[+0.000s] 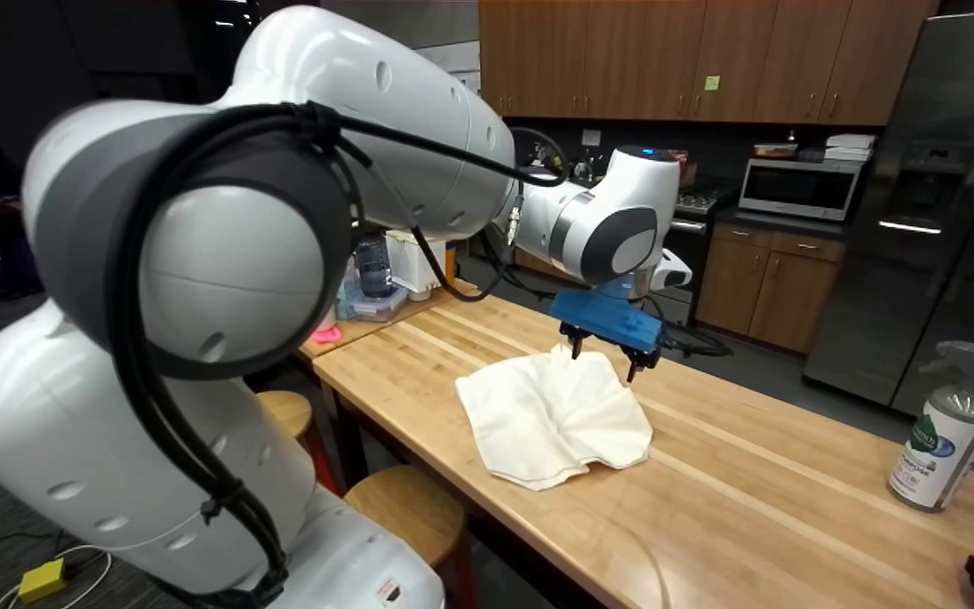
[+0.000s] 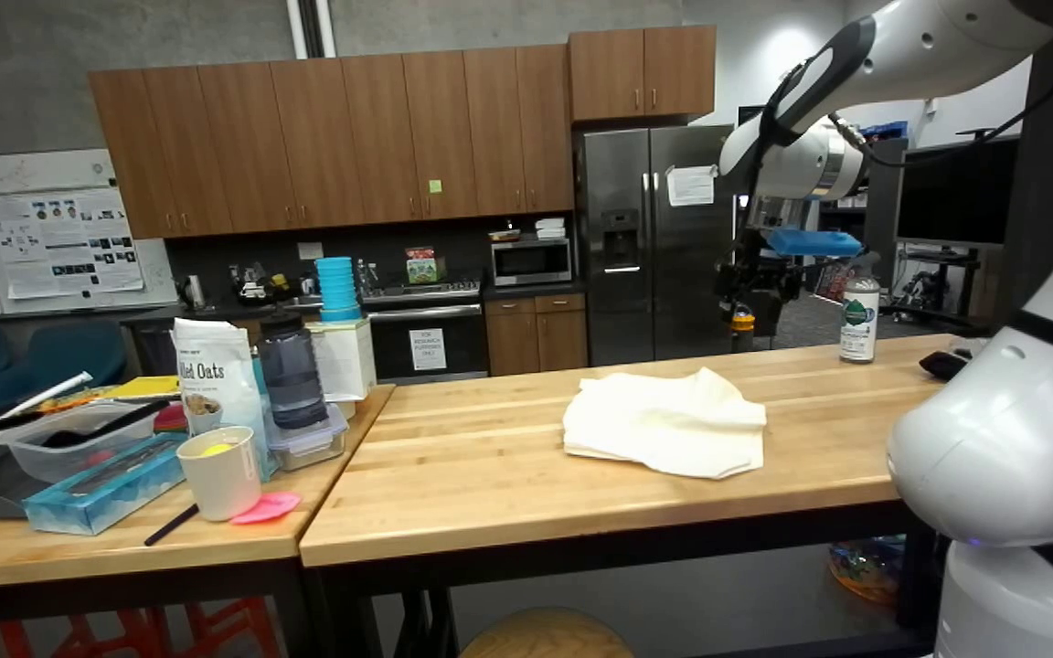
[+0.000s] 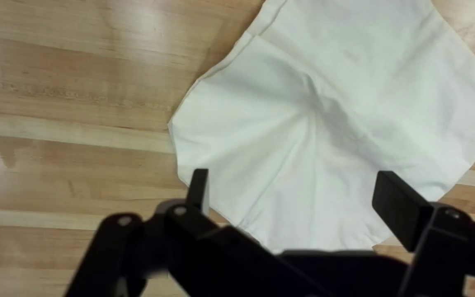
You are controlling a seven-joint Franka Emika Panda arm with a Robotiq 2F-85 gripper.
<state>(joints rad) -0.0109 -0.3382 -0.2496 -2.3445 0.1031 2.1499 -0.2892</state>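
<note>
In an exterior view the hand hangs spread above the far edge of a rumpled white cloth on the wooden counter; a spray bottle stands well apart to the right, and the arm blocks some of the left side. In an exterior view a cup, oats bag, dark bottle and blue box crowd the side counter at left. In the wrist view the cloth lies below, showing between the parted fingers
</note>
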